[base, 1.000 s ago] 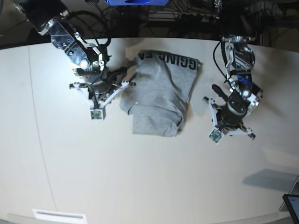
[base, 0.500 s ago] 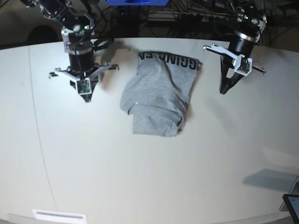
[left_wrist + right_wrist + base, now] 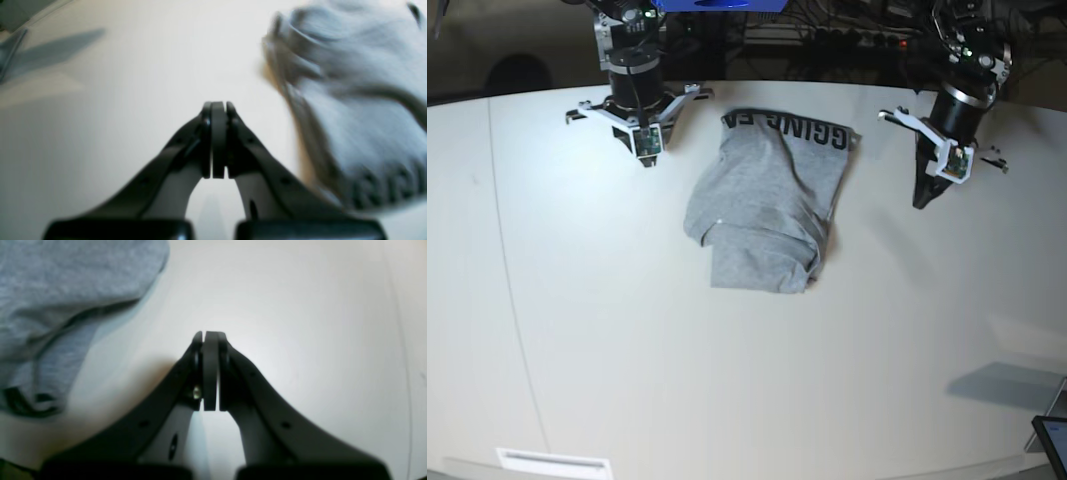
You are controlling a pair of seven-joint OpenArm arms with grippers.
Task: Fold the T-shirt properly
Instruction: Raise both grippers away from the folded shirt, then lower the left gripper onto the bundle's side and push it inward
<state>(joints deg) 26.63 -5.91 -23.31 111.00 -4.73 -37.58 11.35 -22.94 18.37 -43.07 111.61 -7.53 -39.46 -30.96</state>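
White table (image 3: pixel 627 340), broad and bare-looking around the work.

T-shirt (image 3: pixel 767 205): heather-grey, lying near the far middle of the table in a rough folded bundle. Black block lettering shows along its far edge. The lower part is doubled into a narrower flap, with creases and an uneven left side, so I judge the fold not tidy. It is touched by neither arm.

Handling, judged: light, limp cotton that will sag and drag and cannot be pushed like a stiff sheet. Layers may slide over each other on the smooth top. Not fragile. Best taken at hems or corners, both layers pinched together, and the near flap edge looks the likeliest hold.

Left gripper (image 3: pixel 921 197): well to the shirt's side, tips pointing down, fingers pressed together on nothing in its wrist view.

Right gripper (image 3: pixel 643 140): beside the lettered far corner, apart from the cloth, likewise closed and empty.
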